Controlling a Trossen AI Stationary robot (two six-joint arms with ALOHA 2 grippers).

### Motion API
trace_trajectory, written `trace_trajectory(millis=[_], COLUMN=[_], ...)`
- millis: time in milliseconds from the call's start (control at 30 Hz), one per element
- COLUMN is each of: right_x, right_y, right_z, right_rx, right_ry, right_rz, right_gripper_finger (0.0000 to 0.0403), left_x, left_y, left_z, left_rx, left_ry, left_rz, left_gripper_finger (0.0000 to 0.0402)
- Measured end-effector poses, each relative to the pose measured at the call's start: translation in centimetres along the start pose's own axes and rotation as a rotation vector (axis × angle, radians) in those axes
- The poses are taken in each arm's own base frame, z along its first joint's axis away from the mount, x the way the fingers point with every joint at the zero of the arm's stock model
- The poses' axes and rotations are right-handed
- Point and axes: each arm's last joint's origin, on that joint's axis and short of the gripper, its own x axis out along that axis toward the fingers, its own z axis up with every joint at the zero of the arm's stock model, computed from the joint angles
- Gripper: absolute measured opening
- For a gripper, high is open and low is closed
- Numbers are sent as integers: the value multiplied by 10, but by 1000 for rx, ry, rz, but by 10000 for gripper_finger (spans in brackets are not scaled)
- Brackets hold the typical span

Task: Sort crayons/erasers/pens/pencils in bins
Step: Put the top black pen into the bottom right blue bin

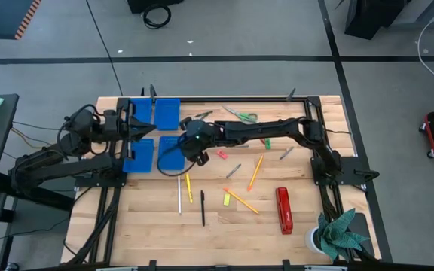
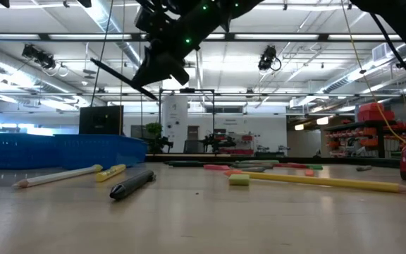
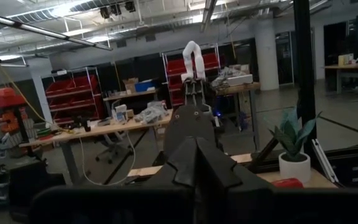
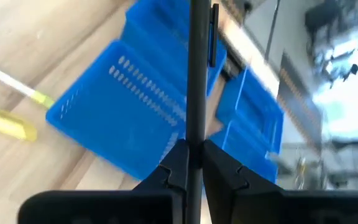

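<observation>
The right gripper (image 1: 189, 144) hung over the bins (image 1: 169, 151) at the table's (image 1: 157, 226) ten o'clock, its fingers (image 4: 178, 163) clamped on a black pen (image 4: 199, 74) above the blue trays. The left gripper (image 1: 138, 129) waited at the nine o'clock edge, fingers closed on nothing. Pencils (image 1: 255, 172), another pen (image 1: 202, 208), erasers (image 1: 221, 154) and a green crayon (image 1: 267, 142) lay scattered from centre toward four o'clock, near a red stapler (image 1: 283, 210).

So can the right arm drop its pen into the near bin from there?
Probably yes: the right tool holds the pen above the blue bin, with nothing in between.
</observation>
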Motion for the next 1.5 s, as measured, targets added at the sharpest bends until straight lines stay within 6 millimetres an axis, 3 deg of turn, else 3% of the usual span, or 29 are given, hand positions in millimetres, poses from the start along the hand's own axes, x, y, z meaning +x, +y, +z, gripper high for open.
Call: trace_trajectory(millis=[633,1000,1500], right_x=[51,51,51], right_y=[24,17,17], right_z=[-15,-16,-16], right_rx=[-149,-145,-114], right_ry=[-40,-80,-95], right_rz=[6,-28,-18], right_gripper_finger=[38,44,108], left_x=[0,0,0], left_y=[0,0,0], left_z=[-2,-2,-3], left_rx=[29,30,27], left_ry=[16,22,34], left_rz=[-1,-2,-3], left_gripper_finger=[21,15,14])
